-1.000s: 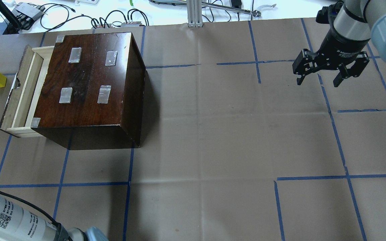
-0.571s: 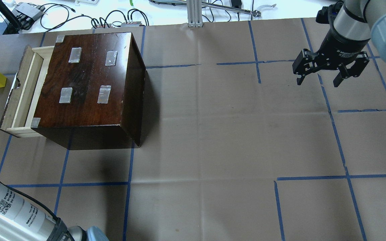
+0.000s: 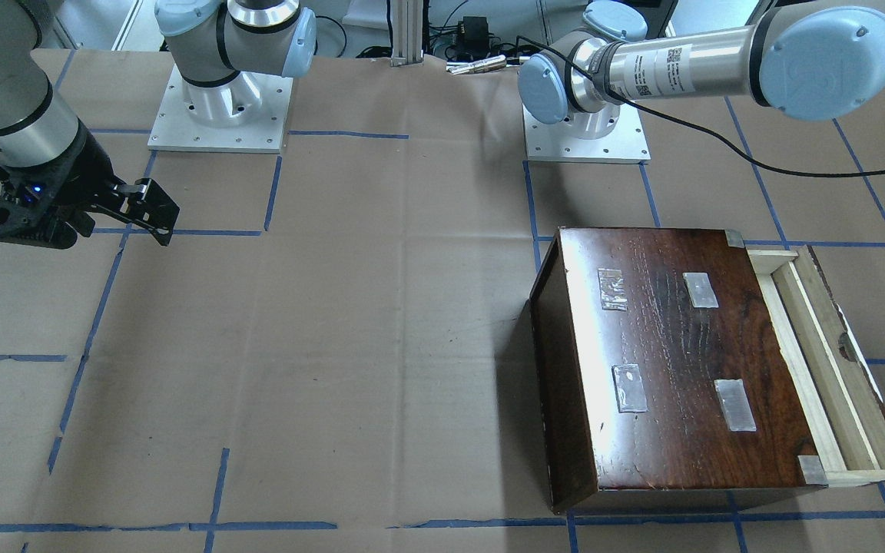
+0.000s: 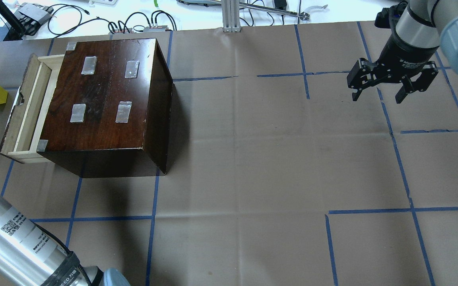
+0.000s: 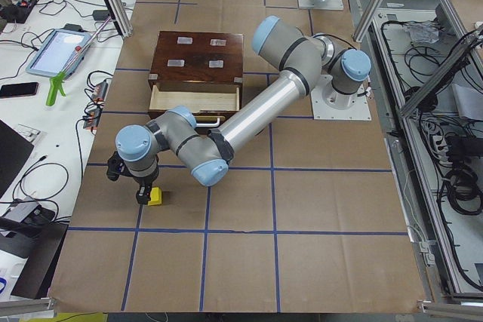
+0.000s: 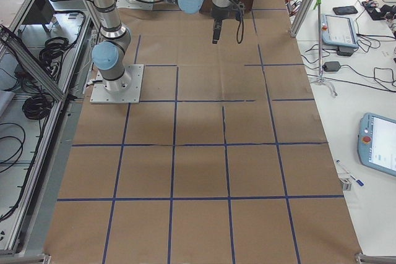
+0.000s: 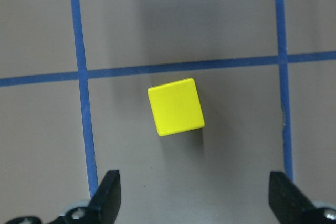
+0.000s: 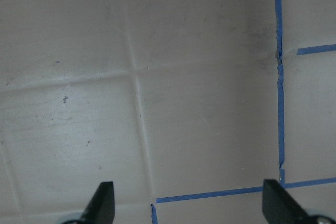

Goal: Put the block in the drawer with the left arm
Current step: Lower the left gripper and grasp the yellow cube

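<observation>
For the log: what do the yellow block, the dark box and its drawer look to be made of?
The block: probably plastic or painted wood; even matte yellow faces, no grain visible.
The box: wood under glossy dark varnish; grain streaks and glare show on its top.
The drawer: pale unfinished wood inside, dull with no shine; its front panel looks dark-stained.

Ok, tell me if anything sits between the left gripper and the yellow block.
Nothing visible does. The left wrist view shows the block alone on bare paper, just ahead of the open left gripper, with only blue tape lines nearby.
</observation>
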`<state>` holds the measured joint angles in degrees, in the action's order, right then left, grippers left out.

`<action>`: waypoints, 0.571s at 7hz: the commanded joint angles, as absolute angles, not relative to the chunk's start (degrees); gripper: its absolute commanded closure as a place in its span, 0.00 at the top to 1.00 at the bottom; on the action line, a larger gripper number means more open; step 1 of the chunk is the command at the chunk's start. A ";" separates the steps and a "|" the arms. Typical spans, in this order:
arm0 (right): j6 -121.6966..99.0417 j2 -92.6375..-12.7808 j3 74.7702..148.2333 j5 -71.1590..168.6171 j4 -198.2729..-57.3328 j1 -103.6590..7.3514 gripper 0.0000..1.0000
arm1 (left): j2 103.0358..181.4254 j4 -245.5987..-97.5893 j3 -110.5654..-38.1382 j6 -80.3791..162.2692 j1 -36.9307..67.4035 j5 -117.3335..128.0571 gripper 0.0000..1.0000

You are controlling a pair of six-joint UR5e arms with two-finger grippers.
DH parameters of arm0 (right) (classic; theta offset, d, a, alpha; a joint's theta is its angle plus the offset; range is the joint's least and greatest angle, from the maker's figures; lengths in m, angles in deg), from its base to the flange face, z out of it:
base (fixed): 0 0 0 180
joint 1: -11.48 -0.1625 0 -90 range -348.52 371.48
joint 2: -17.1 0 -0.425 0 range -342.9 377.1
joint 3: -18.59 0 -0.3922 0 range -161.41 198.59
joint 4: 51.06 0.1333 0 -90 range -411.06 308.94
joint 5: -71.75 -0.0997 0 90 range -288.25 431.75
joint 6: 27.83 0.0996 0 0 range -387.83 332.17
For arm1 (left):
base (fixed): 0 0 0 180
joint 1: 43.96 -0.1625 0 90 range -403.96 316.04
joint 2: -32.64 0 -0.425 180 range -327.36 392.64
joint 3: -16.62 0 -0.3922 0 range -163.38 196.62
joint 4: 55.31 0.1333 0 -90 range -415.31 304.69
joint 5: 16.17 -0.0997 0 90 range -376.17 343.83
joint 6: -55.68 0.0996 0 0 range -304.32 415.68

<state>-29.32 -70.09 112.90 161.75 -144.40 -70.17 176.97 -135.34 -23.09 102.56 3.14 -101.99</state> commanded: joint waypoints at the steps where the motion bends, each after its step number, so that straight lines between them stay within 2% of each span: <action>1: -29.32 -70.00 112.90 161.75 -144.40 -70.17 1.00 | 181.15 -136.17 -18.55 101.56 3.59 -101.52 0.99; 4: -29.32 -70.09 112.90 161.75 -144.40 -70.17 1.00 | 185.29 -136.09 -17.48 99.98 4.20 -101.51 0.99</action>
